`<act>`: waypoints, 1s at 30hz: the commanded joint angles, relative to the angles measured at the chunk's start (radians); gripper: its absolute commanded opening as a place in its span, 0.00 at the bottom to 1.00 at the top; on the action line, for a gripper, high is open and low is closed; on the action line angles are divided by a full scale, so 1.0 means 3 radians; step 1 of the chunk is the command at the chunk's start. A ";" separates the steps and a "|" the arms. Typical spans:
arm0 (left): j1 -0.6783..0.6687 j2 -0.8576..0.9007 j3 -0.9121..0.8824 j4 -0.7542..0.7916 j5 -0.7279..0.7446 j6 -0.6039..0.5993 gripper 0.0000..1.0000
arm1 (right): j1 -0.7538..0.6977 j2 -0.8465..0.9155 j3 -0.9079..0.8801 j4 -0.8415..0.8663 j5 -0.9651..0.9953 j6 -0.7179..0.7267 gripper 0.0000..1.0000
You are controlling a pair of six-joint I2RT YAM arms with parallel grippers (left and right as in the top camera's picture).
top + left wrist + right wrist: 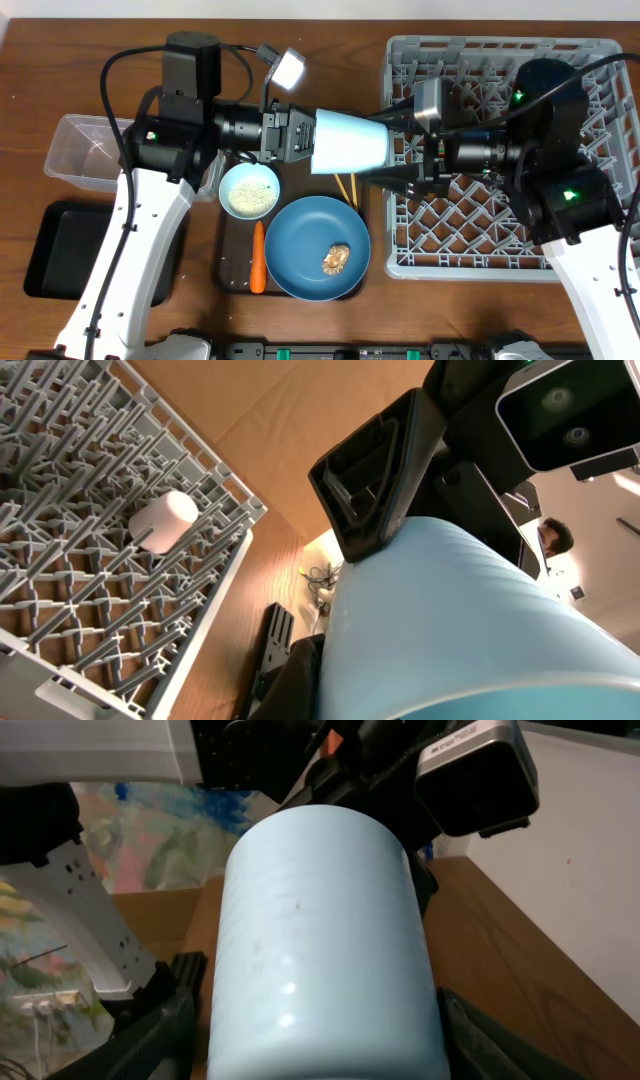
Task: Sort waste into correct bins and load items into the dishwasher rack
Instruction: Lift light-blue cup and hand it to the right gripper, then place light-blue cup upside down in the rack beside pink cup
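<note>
The left tool (305,138) is clamped on the wide rim of the light blue cup (350,142). The cup is held sideways in the air above the brown tray (235,275), just left of the dishwasher rack (480,45). The right tool (398,147) straddles the cup's narrow end, jaws spread, with no firm contact evident.

Risk: if the left releases before the right bites, the cup falls onto the blue plate (300,240) or the chopsticks (347,188). The taper could also let it slip.

Contents:
- The rack holds a small pale cup (165,520) upturned on pegs.
- The pale bowl (224,190) holds rice (250,195).
- The plate carries a brownish scrap (335,258).
- The carrot (258,257) lies on the tray.
- Nothing shows in the clear tub (85,150) or the black tray (55,250).
</note>
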 commanded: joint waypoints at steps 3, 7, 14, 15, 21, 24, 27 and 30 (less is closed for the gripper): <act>-0.0008 -0.0041 0.0014 0.0009 -0.0042 -0.0018 0.06 | 0.0126 0.0022 0.0045 0.0100 -0.0189 0.0003 0.64; -0.0008 -0.0041 0.0014 0.0009 -0.0042 -0.0018 0.06 | 0.0125 0.0022 0.0045 0.0092 -0.0122 0.0047 0.58; -0.0006 -0.0045 0.0014 0.0046 -0.0042 -0.0018 0.30 | 0.0123 0.0011 0.0046 -0.0004 0.0548 0.0404 0.49; -0.0004 -0.0045 0.0014 0.0046 -0.0043 -0.0018 0.38 | 0.0117 0.0000 0.0046 -0.0028 0.0622 0.0451 0.48; 0.0004 -0.0045 0.0014 0.0057 -0.0173 -0.0018 0.59 | -0.0005 -0.0237 0.0046 -0.0378 0.1286 0.0568 0.46; 0.0003 -0.0045 0.0014 0.0056 -0.0334 -0.0018 0.63 | -0.0135 -0.0398 0.0046 -0.0558 0.1633 0.0678 0.48; 0.0003 -0.0045 0.0014 0.0056 -0.0510 -0.0018 0.65 | -0.0348 -0.0571 0.0046 -0.0791 0.1947 0.0689 0.50; 0.0003 -0.0045 0.0014 0.0053 -0.0659 -0.0018 0.67 | -0.0673 -0.0717 0.0046 -0.1058 0.2143 0.0755 0.50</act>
